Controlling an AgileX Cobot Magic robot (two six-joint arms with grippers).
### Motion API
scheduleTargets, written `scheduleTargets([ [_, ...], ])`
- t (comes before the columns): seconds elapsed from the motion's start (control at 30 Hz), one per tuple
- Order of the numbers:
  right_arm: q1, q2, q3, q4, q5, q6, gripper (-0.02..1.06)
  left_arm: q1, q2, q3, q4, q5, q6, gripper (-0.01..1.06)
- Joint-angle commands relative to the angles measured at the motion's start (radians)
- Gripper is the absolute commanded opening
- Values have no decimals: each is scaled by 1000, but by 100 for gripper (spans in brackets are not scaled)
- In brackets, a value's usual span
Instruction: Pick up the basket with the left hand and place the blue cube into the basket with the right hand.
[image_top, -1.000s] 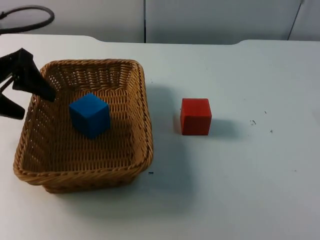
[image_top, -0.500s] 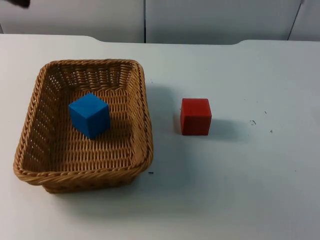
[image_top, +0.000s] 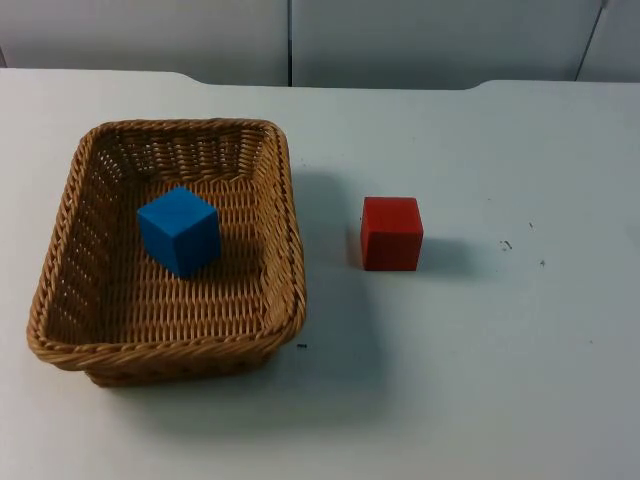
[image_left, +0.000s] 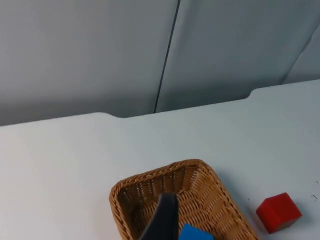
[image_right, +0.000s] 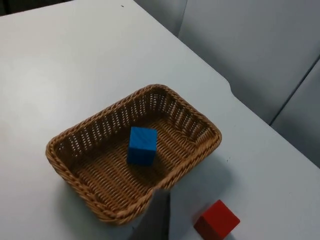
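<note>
Blue cube (image_top: 179, 230) is being seen inside basket (image_top: 280, 180) at frame left, red cube (image_top: 391, 232) beside; task judged finished, nothing further called for; gripper openings cannot be told.

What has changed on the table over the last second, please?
The left gripper, which stood open about the basket's left rim a second ago, has drawn away up and to the left, out of the top view. The basket, the blue cube inside it and the red cube on the table have not moved.
</note>
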Motion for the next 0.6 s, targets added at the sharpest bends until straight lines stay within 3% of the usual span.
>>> scheduleTargets([
  [0.0,5,-29,74,-9,-74,6,82,5,-75,37,29,22,-15,77],
  [0.13,5,-106,249,-7,-194,60,82,5,-290,192,32,14,-26,77],
  [0.23,5,-167,315,-5,-196,98,82,5,-426,296,36,9,-49,77],
  [0.33,5,-254,375,33,-154,100,82,5,-576,411,36,27,-56,77],
  [0.5,5,-352,429,61,-92,96,82,5,-719,496,36,48,-67,77],
  [0.57,5,-435,455,85,-20,99,82,5,-824,520,49,55,-83,77],
])
